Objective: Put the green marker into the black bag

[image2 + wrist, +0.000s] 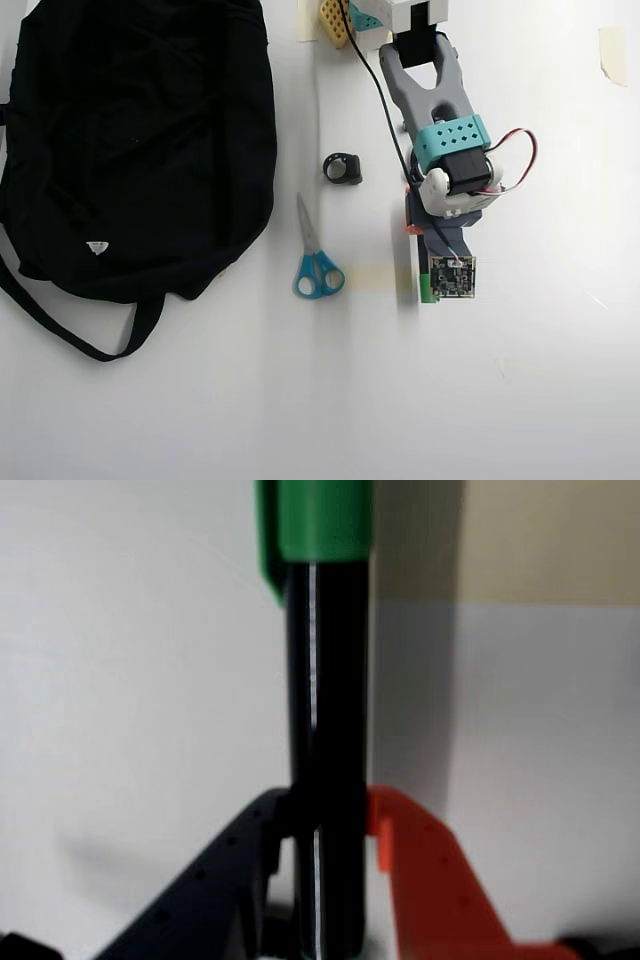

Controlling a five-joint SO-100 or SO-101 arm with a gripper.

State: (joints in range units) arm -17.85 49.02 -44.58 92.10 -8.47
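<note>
In the wrist view the green marker (pixel 325 680) runs straight up the middle, a glossy black barrel with its green cap at the top edge. My gripper (pixel 325 815) is shut on the barrel, black finger on the left and orange finger on the right. In the overhead view the marker's green end (pixel 427 292) and part of its black barrel show beside the wrist camera board, with the gripper (pixel 422 240) mostly hidden under the arm. The black bag (pixel 140 140) lies flat at the left, well apart from the gripper.
Blue-handled scissors (pixel 315 262) lie between the bag and the arm. A small black ring-like object (pixel 343 168) sits above them. The bag's strap (pixel 70 325) loops out at the lower left. A tape strip (pixel 612 55) is stuck at the top right of the white table.
</note>
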